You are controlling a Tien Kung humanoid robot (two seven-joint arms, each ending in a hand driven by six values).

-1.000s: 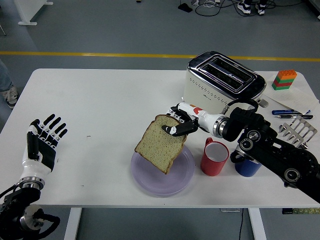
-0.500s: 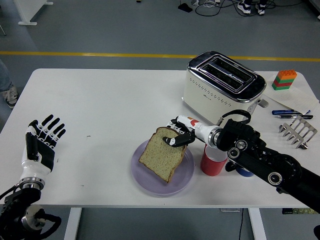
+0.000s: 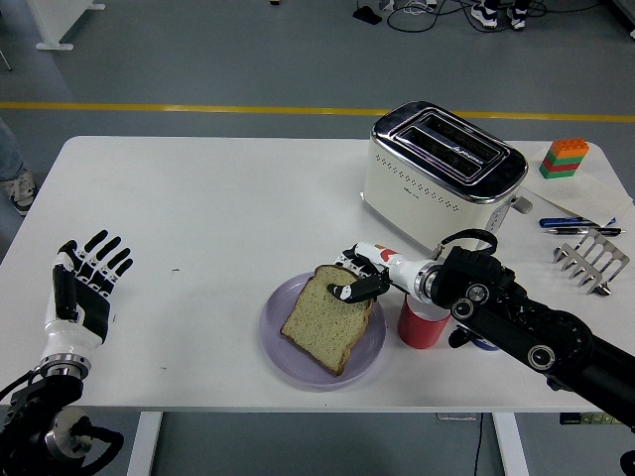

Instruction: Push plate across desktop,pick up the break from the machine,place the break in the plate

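Reaching in from the right, the robot's right hand point(image 3: 359, 279) sits low over the purple plate point(image 3: 275, 347), its fingers point(image 3: 349, 291) curled onto the far edge of the slice of bread point(image 3: 325, 317) and pinching it there. The bread lies nearly flat on the plate, covering most of its middle and right side, with its crust corner pointing toward the table's near edge. The plate rests on the white table point(image 3: 198, 218) near the front edge, a little right of centre. Just beside the plate on its right stands a red mug point(image 3: 421, 323), partly covered by the black forearm, and a blue mug point(image 3: 484, 343) is almost wholly hidden behind that arm. The toaster point(image 3: 442, 165) stands farther back, its two slots open on top and well apart from the plate. At the far right lie a stack of coloured blocks point(image 3: 564, 158), some pens point(image 3: 578, 225) and a metal toast rack point(image 3: 595, 258). The left hand point(image 3: 84, 283) is held above the table's left edge, palm up, fingers spread and holding nothing.
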